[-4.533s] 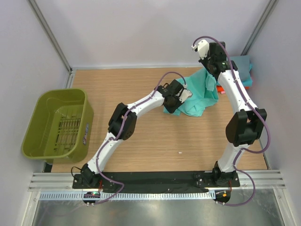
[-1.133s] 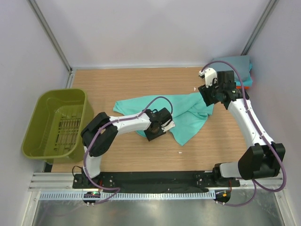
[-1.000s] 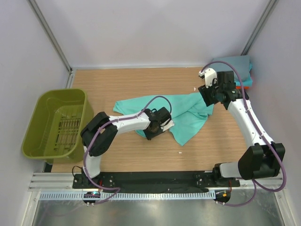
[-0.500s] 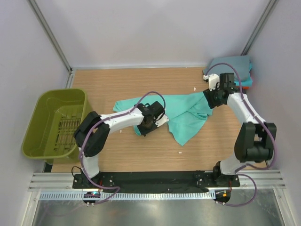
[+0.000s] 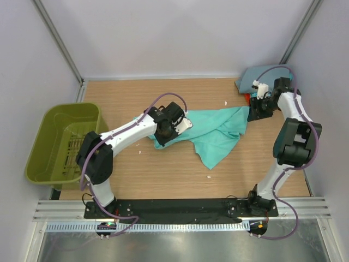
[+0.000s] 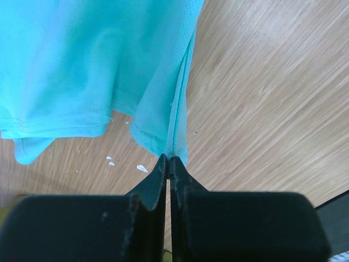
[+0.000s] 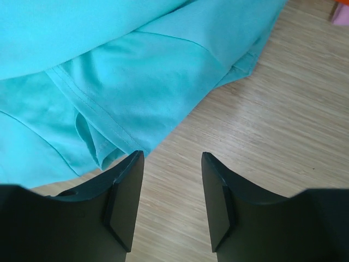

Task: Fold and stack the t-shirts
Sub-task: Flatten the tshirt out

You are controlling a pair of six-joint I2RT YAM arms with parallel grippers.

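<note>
A mint-green t-shirt (image 5: 215,128) lies spread and creased across the middle of the table. My left gripper (image 5: 162,136) is at its left end. In the left wrist view the left gripper (image 6: 170,159) is shut on a folded edge of the mint shirt (image 6: 98,65). My right gripper (image 5: 255,113) is at the shirt's right corner. In the right wrist view the right gripper (image 7: 172,158) stands open over bare wood, with the shirt's hem (image 7: 136,71) just beyond its left finger (image 7: 122,191). A slate-grey t-shirt (image 5: 259,73) lies at the back right, an orange-red one (image 5: 247,97) peeking out beneath it.
An olive-green plastic basket (image 5: 65,142) stands at the left edge of the table. Small white scraps (image 5: 209,176) lie on the wood in front of the shirt. Walls close the table off at the left, back and right.
My left gripper has shut on the shirt's edge and moved away from the arm bases, pulling the cloth's left side with it. My right gripper has moved right towards the stack, jaws now part open.
</note>
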